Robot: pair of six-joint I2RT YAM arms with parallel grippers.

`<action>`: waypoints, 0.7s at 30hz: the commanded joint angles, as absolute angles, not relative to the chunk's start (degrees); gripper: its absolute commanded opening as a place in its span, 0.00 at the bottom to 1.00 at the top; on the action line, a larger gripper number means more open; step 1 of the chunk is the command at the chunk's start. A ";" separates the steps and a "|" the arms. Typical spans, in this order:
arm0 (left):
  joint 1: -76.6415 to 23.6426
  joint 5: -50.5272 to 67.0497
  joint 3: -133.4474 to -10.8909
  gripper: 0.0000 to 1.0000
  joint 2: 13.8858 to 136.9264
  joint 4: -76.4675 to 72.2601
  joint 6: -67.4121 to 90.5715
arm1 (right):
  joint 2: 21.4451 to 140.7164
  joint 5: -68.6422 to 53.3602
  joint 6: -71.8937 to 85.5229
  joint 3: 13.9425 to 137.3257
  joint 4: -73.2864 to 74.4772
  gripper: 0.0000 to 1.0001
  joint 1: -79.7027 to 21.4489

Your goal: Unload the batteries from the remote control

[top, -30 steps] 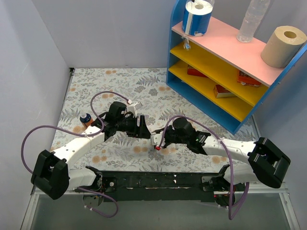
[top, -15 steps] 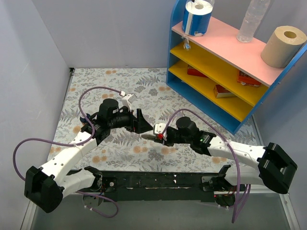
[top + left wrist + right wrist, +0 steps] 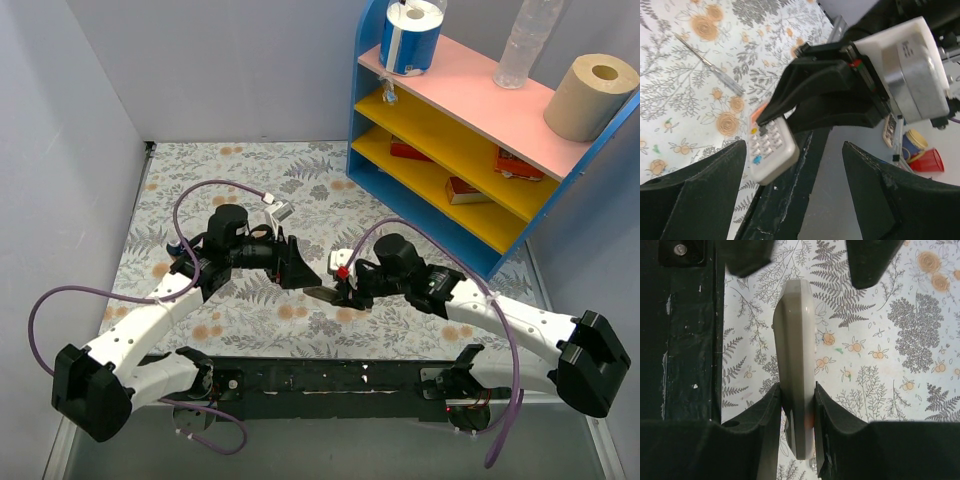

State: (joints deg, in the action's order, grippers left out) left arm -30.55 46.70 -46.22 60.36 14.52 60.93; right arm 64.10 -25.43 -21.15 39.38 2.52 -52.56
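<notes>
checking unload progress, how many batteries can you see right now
0. No battery shows in any view. The right gripper holds the remote control edge-on with its back compartment out of sight, so batteries may be hidden inside.

Soft, even light falls from above in the overhead view. The floral surface (image 3: 250,160) is bright, with only faint, diffuse shadows under the arms and no glare. In the left wrist view the fingers of the left gripper (image 3: 792,150), nearest the lens, are black, featureless and blurred, while the surface beyond them is well lit and fairly sharp. In the right wrist view the fingers of the right gripper (image 3: 796,390) are likewise dark and soft. The remote control (image 3: 795,340) between them carries a pale sheen along its edge, and the surface past the gripper is crisp.
</notes>
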 commanded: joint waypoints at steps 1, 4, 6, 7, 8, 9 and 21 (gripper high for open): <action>-30.67 52.83 -45.88 0.78 61.69 12.83 61.26 | 66.00 -32.42 -20.40 45.61 8.51 0.01 -49.41; -30.85 52.82 -45.35 0.78 62.31 12.83 61.35 | 67.50 -38.74 -19.78 47.90 9.75 0.01 -47.03; -31.03 52.12 -45.18 0.78 62.58 12.83 61.09 | 68.29 -42.78 -19.69 49.13 10.63 0.01 -46.23; -31.03 52.03 -45.18 0.77 62.67 12.92 61.00 | 68.55 -43.41 -19.86 49.65 11.24 0.01 -46.06; -31.11 51.94 -45.18 0.77 62.84 13.01 60.82 | 69.16 -44.20 -20.82 50.88 13.25 0.01 -46.14; -31.20 51.86 -45.09 0.76 62.93 13.09 60.73 | 69.43 -44.99 -21.09 51.32 14.05 0.01 -46.06; -32.08 54.05 -45.35 0.24 64.77 13.62 60.91 | 74.35 -51.15 -24.96 56.77 24.43 0.01 -44.83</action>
